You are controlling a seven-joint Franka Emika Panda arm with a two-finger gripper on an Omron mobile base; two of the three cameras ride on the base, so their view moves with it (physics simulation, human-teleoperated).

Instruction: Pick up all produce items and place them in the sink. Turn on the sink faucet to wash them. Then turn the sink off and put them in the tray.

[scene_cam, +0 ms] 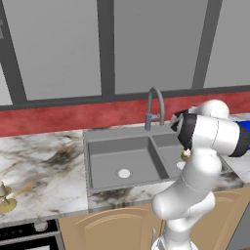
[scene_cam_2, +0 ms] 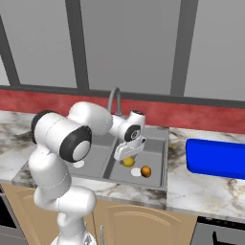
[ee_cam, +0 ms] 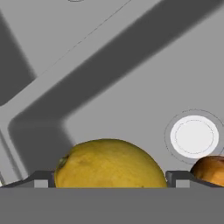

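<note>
Hand view is showing you straddling the yellow fruit (ee_cam: pixel 109 162) with the gripper (ee_cam: pixel 109 178) spread wide, gripping it, while the orange fruit (scene_cam_2: pixel 146 171) is lying beside it in the sink (scene_cam_2: pixel 155 146), so washing seems still to come, though the blue tray (scene_cam_2: pixel 217 158) is waiting.
</note>
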